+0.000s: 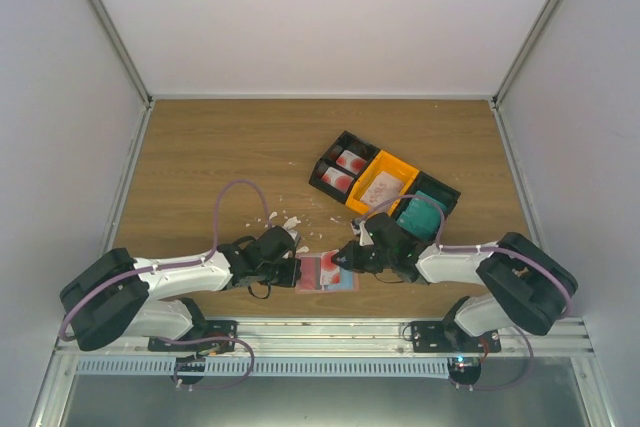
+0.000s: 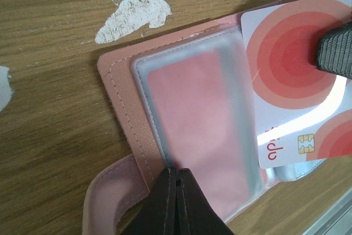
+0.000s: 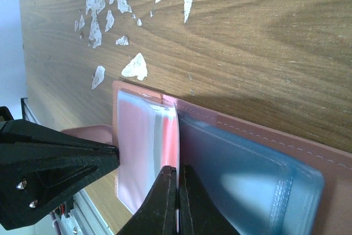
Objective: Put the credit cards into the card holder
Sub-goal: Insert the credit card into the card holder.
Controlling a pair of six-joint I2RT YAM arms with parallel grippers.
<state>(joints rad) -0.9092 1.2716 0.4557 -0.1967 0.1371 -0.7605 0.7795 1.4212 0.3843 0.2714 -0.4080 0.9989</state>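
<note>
- While the salmon-pink, leather-like folding card holder (image 2: 113,89) lies open on the wooden table (image 1: 220,157), low in the centre of the top view between both arms, you are partway through inserting one card.
- Your left gripper (image 2: 177,179), at the bottom centre of its wrist view, has its jaws almost together, likely with something thin between them. Its tips seem to pinch the edge of the clear plastic sleeve (image 2: 192,108), pinning the holder flat.
- Your right gripper (image 3: 177,179) looks pinched tight on the white plastic credit card with red circles (image 2: 286,64). That card fills the right of the left wrist view, over the holder's other half, with its edge near the fold.
- Next, I judge, you need to line that edge up with a sleeve mouth and slide it in without dragging the holder.
- The other credit cards (image 1: 350,160) wait in the black and orange plastic bins (image 1: 385,187), upper right of the top view.
</note>
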